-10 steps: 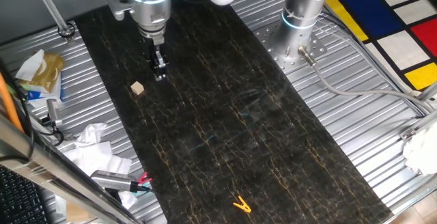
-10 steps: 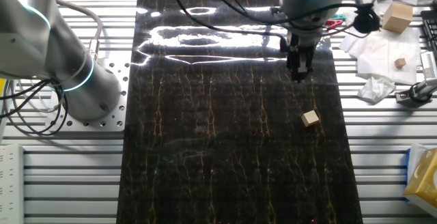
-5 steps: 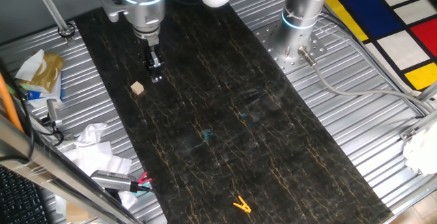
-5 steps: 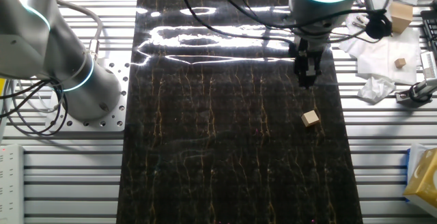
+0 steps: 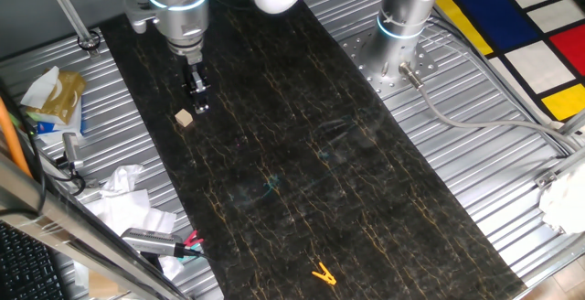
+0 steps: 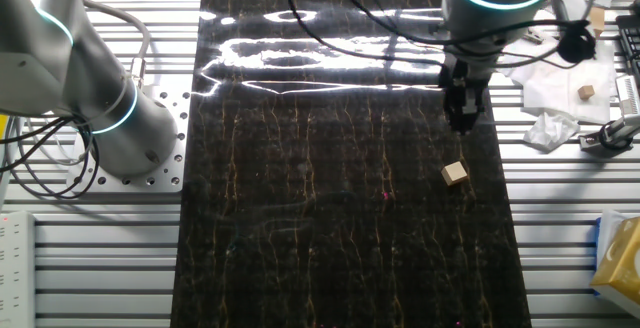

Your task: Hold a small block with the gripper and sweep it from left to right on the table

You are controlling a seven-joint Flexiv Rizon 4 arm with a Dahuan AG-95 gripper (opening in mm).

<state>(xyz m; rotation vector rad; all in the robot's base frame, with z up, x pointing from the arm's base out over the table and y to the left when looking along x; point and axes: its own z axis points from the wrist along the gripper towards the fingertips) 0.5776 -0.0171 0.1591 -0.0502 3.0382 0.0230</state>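
Black veined table (image 5: 302, 154): small block (image 5: 185, 118) lies free near its edge, just below and slightly to one side of your gripper (image 5: 199, 106). Gripper hangs empty; jaw width unreadable. Block untouched, grasp not yet made.

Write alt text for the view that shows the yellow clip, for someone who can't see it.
A black gripper on a silver arm hangs just beside a small tan block, not holding it, near one end of a long black table. A yellow clip lies at the opposite end; crumpled paper sits off the table's edge.
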